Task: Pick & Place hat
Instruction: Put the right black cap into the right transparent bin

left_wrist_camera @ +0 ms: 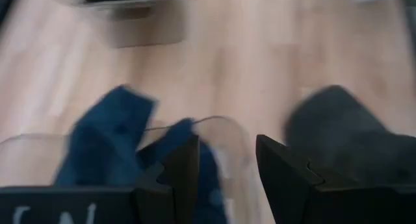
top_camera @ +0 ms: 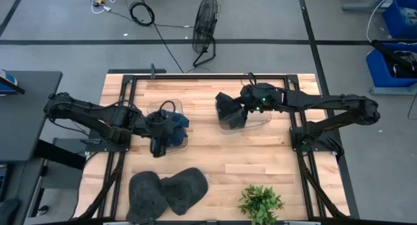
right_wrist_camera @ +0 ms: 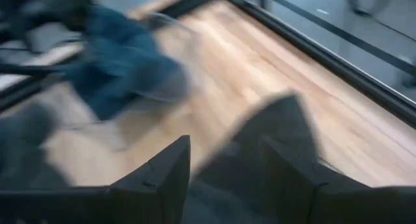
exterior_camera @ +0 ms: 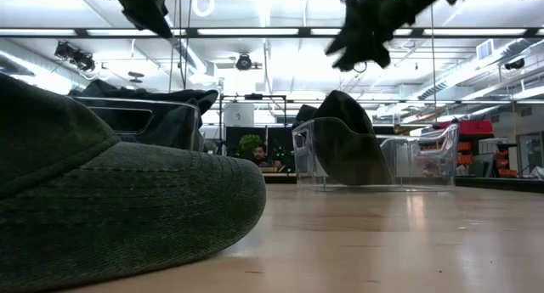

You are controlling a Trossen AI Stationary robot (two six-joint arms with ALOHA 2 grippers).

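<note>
Two clear bins each hold a hat: left gripper [top_camera: 158, 149] spread above the blue hat [top_camera: 176, 122], right gripper [top_camera: 238, 107] spread above the dark hat [top_camera: 228, 106].

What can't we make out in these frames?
- Left gripper: high view, its fingertips merge with the blue hat in the left clear bin.
- Blue hat: both wrist views motion-blurred, shape unclear.
- Grey hats at the front edge: low view, the nearest fills the lower left of the frame and is cut off on the left.
- Right gripper: blur hides any contact with the dark hat.
</note>
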